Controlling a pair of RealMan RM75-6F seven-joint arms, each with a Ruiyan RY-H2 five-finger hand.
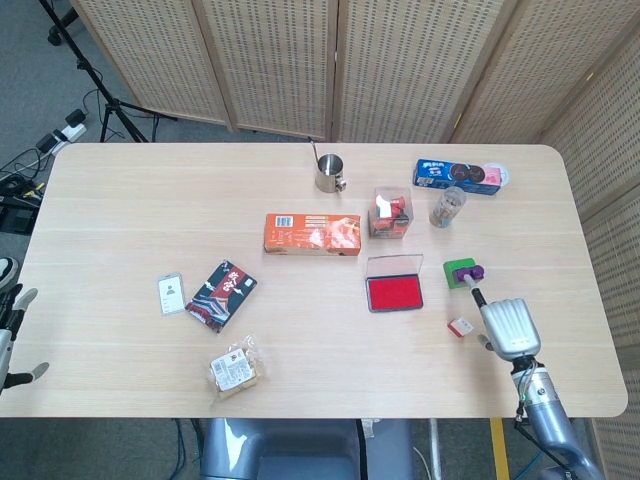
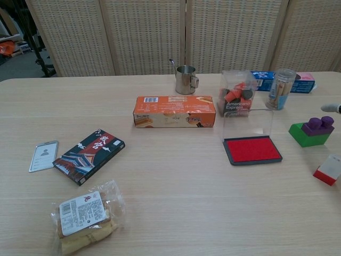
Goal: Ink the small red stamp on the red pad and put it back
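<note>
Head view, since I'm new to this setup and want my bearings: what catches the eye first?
The open red ink pad glows right of the table's middle, lid up. Behind and left of it lies an orange box. The right hand, fingers apart and holding nothing, hovers by the near right edge just beside the small red stamp, with a green and purple block behind.

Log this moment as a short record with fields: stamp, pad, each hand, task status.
stamp: small red stamp lies on the table, near side of the pad, untouched
pad: red ink pad with lid open
right hand: right hand open, beside the stamp, holds nothing
left hand: left hand open at the table's left edge, holds nothing
task status: stamp not yet picked up
</note>
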